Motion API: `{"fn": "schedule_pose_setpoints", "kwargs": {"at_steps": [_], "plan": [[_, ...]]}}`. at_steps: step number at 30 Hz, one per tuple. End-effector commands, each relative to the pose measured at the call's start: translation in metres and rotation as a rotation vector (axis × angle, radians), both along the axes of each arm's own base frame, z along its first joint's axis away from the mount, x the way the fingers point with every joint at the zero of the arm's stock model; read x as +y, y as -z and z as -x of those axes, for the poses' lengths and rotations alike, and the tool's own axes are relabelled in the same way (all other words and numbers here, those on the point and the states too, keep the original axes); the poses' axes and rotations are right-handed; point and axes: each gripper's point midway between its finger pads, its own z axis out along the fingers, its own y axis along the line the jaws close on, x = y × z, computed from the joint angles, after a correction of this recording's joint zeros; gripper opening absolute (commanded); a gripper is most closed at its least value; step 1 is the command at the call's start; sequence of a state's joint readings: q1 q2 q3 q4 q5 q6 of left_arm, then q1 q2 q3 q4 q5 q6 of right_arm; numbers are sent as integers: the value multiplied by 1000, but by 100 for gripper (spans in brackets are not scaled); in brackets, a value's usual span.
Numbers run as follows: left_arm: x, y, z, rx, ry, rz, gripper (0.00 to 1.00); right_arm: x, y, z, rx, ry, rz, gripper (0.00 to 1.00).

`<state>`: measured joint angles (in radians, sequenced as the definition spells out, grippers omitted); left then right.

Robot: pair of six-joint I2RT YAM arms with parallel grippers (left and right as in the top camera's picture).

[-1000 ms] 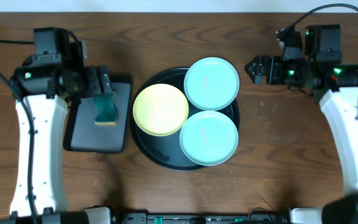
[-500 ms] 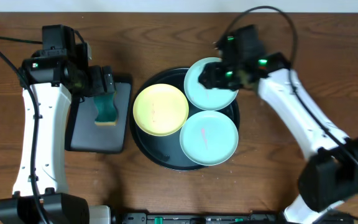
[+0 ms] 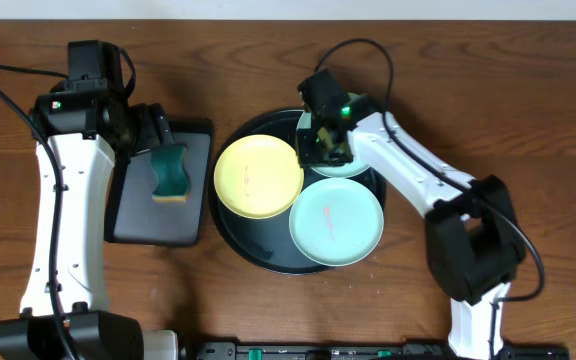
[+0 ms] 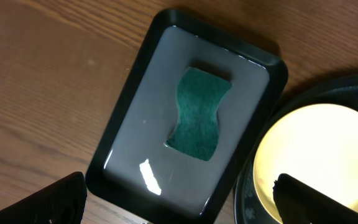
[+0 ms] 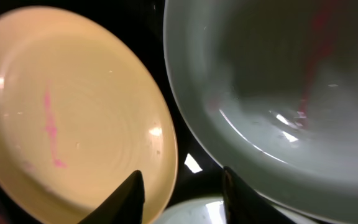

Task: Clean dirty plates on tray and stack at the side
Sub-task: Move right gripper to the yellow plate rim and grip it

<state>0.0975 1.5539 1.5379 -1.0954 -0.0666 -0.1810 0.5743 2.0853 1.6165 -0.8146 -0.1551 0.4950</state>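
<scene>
Swinging in from the far right, the right end effector [image 3: 320,146] now sits over the far mint plate [image 5: 272,74] on the black tray [image 3: 230,228]. Its fingers are half-closed at the plate's left rim, but I cannot tell if they grip it. The left end effector [image 3: 161,135], spread wide over the sponge [image 3: 171,175], is farther from the plate.

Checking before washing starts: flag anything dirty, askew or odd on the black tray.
Pink streaks mark the yellow plate and the front mint plate; the rear mint plate shows a reddish smear. Nothing looks spilled or damaged.
</scene>
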Motion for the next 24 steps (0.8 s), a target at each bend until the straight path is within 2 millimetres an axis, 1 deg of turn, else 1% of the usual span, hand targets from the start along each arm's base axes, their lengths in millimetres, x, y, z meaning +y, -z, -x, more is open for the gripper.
{"fn": "schedule_pose_setpoints", "kwargs": {"at_steps": [1,5,7,8,14,21,24], "plan": [[7,-9,-2,-23,-34,-25,96,9,12,-1,0,-3,19,36],[7,-9,-2,-22,-34,-25,96,8,25,0,21,8,38,31],[7,-9,-1,-22,-34,-25,96,8,34,1,32,10,45,27],[7,-9,-1,-22,-34,-25,96,8,34,1,32,10,44,25],[7,-9,-1,-21,-34,-25,96,11,47,1,40,10,57,21],[7,-9,-1,-21,-34,-25,96,9,49,5,54,16,67,16],[7,-8,-1,-20,-34,-25,95,7,50,2,40,28,84,13]]}}
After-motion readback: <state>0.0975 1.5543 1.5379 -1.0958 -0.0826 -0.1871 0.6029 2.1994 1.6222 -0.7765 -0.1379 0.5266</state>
